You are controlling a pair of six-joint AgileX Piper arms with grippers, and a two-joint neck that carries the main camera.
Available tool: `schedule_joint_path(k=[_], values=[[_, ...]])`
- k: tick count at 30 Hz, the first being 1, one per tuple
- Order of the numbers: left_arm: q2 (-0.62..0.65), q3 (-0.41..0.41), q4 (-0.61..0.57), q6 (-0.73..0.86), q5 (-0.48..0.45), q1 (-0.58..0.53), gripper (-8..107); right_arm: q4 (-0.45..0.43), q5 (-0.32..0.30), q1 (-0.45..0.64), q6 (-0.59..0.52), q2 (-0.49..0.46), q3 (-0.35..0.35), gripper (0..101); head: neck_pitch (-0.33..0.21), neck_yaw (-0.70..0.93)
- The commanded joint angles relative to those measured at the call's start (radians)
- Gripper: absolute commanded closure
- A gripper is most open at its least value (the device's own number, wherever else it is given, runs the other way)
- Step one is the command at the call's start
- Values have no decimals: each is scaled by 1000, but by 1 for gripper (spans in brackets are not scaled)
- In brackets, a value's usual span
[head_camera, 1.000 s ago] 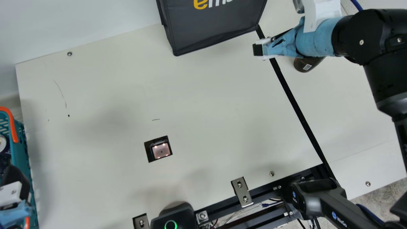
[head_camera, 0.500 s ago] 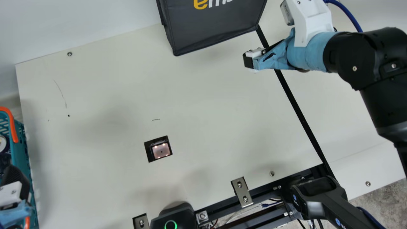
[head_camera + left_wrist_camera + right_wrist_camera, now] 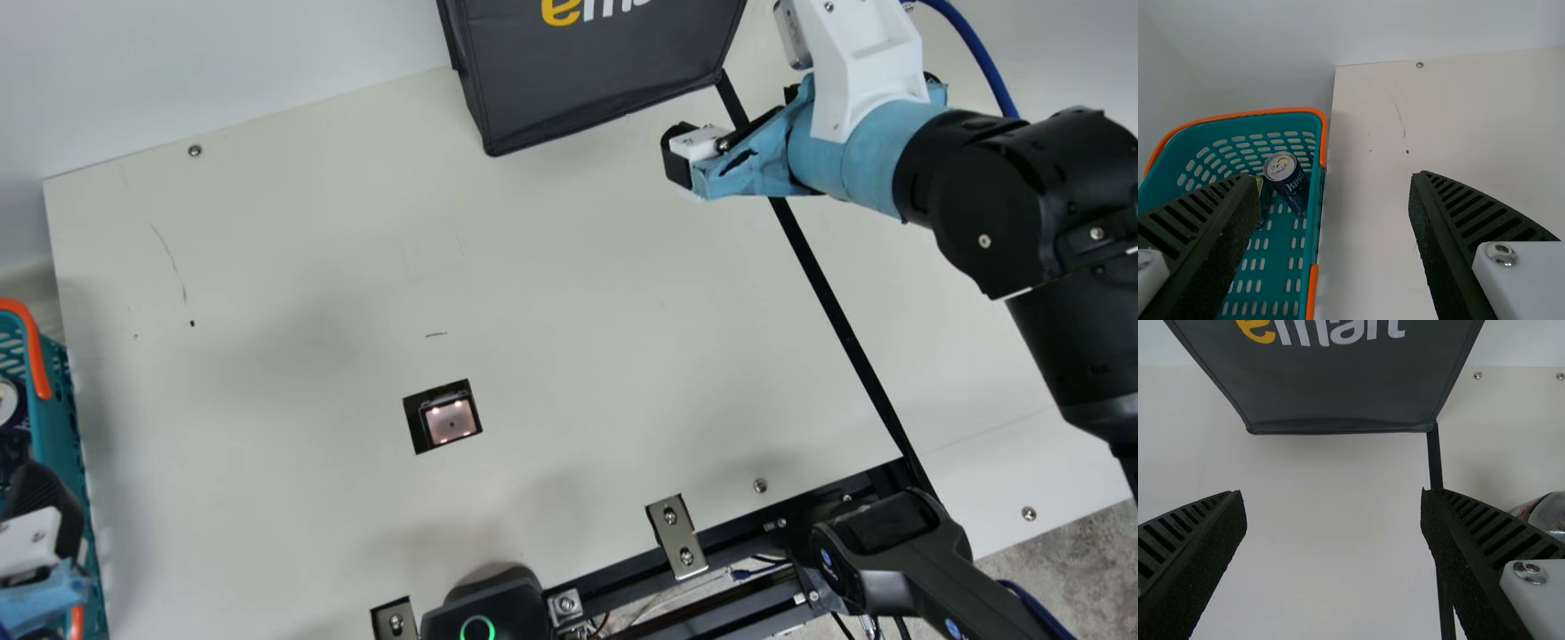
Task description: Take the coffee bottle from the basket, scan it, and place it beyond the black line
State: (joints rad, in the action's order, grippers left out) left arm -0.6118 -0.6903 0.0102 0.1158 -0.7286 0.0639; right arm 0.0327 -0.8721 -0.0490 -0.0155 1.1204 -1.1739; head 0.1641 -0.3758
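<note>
In the main view my right gripper (image 3: 681,162) hangs over the table by the black line (image 3: 836,320), near the bag. The right wrist view has the same gripper (image 3: 1331,493) open and empty; past the black line (image 3: 1435,463), a brown bottle with a clear end (image 3: 1546,515) is partly hidden behind a finger. My left gripper (image 3: 43,507) is over the teal basket (image 3: 67,427) at the main view's left edge. In the left wrist view, that gripper (image 3: 1333,177) is open and empty, above the basket (image 3: 1313,220). The lit scanner window (image 3: 451,421) is set into the table.
A dark grey bag (image 3: 596,80) stands at the table's back, beside the black line's far end. Inside the basket is a dark blue can (image 3: 1290,183), with another item partly hidden next to it. A black device with a green ring (image 3: 477,628) sits at the front edge.
My right gripper has moved left and a little toward the front, from over the bottle's side to the line's left. The bottle is now covered in the main view. My left arm has kept still.
</note>
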Motion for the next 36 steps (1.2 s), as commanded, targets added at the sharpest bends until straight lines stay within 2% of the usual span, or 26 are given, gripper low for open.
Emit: schedule_joint_path(k=[1,11,26,33,34,36], values=[[0,0,0,0,0,0,9,-4,3,-3,2,0,-6,10,-26,-1],[0,0,-1,0,0,0,9,-16,12,-9,13,8,-36,10,-26,-1],[-74,-262,-19,-36,-248,-47,9,-37,-229,23,-11,-255,-41,10,-26,348],[-108,-385,-27,-52,-363,-69,9,-47,-341,38,-24,-376,-44,10,-26,348],[-113,-402,-29,-55,-380,-72,9,-44,-315,38,-22,-349,-43,10,-26,348],[-123,-437,-31,-59,-413,-78,9,-44,-341,38,-24,-375,-43,10,-26,348]])
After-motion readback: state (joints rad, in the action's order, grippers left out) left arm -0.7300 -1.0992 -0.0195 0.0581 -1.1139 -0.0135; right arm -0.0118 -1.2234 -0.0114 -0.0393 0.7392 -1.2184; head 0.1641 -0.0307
